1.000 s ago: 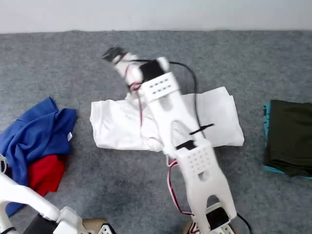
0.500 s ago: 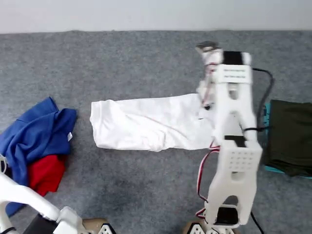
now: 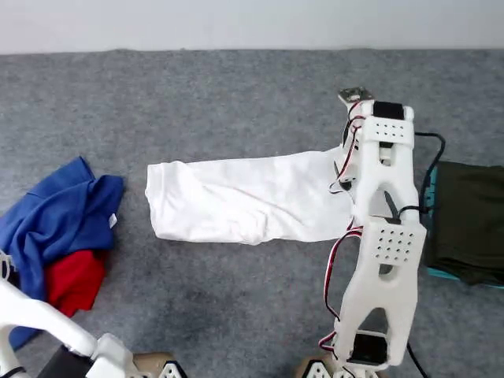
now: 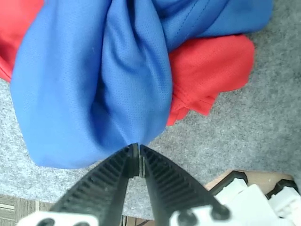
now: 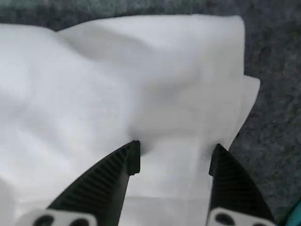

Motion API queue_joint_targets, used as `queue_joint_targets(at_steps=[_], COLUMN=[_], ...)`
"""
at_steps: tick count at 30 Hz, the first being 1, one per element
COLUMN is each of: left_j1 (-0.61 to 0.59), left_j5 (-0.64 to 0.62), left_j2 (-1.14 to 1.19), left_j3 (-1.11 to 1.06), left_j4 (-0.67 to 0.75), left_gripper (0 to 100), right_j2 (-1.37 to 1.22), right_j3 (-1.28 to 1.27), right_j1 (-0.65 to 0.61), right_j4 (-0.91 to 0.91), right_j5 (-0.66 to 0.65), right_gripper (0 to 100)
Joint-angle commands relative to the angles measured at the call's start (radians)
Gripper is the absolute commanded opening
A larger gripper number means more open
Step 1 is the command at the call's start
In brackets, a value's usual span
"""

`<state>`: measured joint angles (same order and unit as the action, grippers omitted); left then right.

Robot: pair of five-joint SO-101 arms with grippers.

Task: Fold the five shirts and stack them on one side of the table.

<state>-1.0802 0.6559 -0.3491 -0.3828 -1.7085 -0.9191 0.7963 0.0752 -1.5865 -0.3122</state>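
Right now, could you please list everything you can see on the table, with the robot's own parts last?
white shirt: 1, white, spread across the table's middle
blue shirt: 1, blue, crumpled at the left side
red shirt: 1, red, partly under the blue shirt
dark shirt: 1, dark, folded at the right side
teal cloth: 1, teal, edge showing beneath the dark shirt
table cover: 1, grey
right gripper: 1, black fingers, open over the white shirt's end
left gripper: 1, black fingers, shut at the blue shirt's edge
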Motion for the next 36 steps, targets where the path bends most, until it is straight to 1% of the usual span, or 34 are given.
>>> queue_joint_targets(at_steps=[1,3,5,6,8,9,11,14,16,18,21,29,36], left_j1=[0.005,0.005,0.005,0.005,0.005,0.005,0.005,0.005,0.005,0.005,0.005,-0.002,0.002], left_j5=[0.009,0.009,0.009,0.009,0.009,0.009,0.009,0.009,0.009,0.009,0.009,0.009,0.005], left_j2=[-0.028,-0.028,-0.028,-0.028,-0.032,-0.032,-0.032,-0.032,-0.034,-0.034,-0.029,-0.028,-0.028], left_j3=[0.007,0.005,0.005,0.008,0.008,0.008,0.008,0.007,0.007,0.007,0.005,0.005,0.002], left_j4=[0.008,0.008,0.008,0.008,0.008,0.008,0.008,0.008,0.008,0.008,0.014,0.029,0.057], left_gripper=[2,2,2,2,2,2,2,2,2,2,2,2,2], right_j2=[-0.004,-0.007,-0.004,-0.002,0.001,0.001,0.002,0.002,0.007,0.044,0.127,0.374,0.414], right_j3=[0.009,0.009,0.009,0.009,0.012,0.026,0.06,0.176,0.233,0.245,0.21,-0.011,-0.017], right_j1=[0.008,-0.002,-0.013,-0.016,-0.013,-0.012,-0.012,-0.022,-0.031,-0.041,-0.09,-0.315,-0.544], right_j4=[-0.001,-0.021,-0.05,-0.058,-0.068,-0.077,-0.116,-0.202,-0.213,-0.213,-0.213,-0.211,-0.194], right_j5=[-0.006,-0.066,-0.155,-0.164,-0.173,-0.186,-0.213,-0.235,-0.236,-0.239,-0.241,-0.256,-0.255], right_gripper=[22.6,14.7,3.4,0.1,2.2,0.9,1.3,1.1,1.1,1.1,1.0,1.0,1.0])
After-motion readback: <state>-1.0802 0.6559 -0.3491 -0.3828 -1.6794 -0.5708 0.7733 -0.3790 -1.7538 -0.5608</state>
